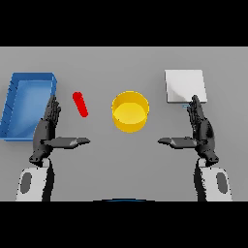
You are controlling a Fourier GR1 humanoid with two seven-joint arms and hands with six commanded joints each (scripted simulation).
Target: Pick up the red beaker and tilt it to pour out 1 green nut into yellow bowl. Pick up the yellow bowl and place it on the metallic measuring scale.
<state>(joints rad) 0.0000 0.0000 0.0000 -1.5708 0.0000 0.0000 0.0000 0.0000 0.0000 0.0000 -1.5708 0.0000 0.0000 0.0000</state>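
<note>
Both arms come in from the lower edge. The left hand (48, 131) and the right hand (199, 130) are flat and open, fingers straight, thumbs pointing inward, holding nothing. The red beaker (80, 104) lies on the grey bench (126, 164) between the blue tray (14, 104) and the yellow bowl (130, 112). The metallic scale (184, 85) is just beyond the right hand.
</note>
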